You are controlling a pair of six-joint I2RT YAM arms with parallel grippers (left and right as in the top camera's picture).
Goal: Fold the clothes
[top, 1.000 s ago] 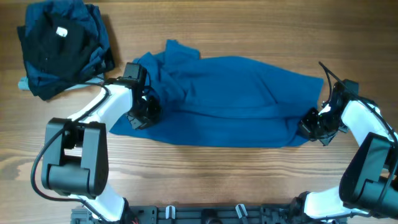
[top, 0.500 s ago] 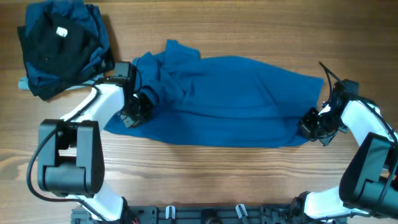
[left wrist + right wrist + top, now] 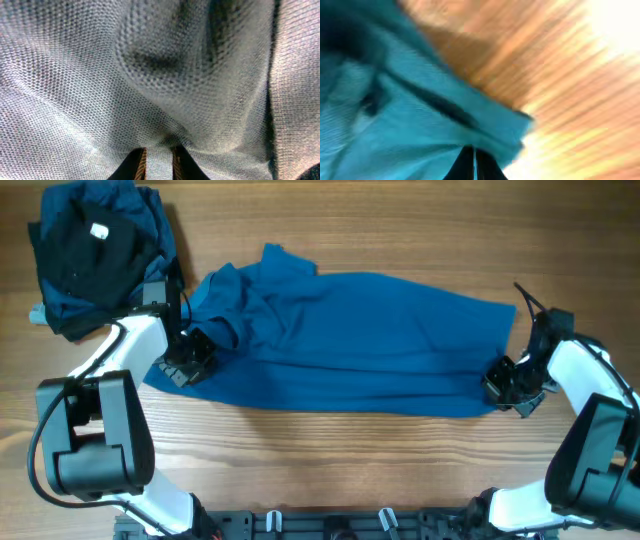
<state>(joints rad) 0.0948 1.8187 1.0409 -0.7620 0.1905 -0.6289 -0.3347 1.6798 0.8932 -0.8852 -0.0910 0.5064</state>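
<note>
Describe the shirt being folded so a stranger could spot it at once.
On the brown wooden table, look to the middle. A medium-blue soft-fabric polo shirt lies spread wide there. Unlike the bundled black-and-navy garment pile in the overhead view's top-left corner, it is brighter blue and laid out.

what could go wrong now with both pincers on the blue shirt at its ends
The left pincer only presses on the shirt and the right pincer pinches only a thin bit of it at its edge, so a hard pull might slip it loose. The shirt's left end is bunched, so a fold now could trap creases. The left pincer works close to the dark pile of clothes and might snag it.
</note>
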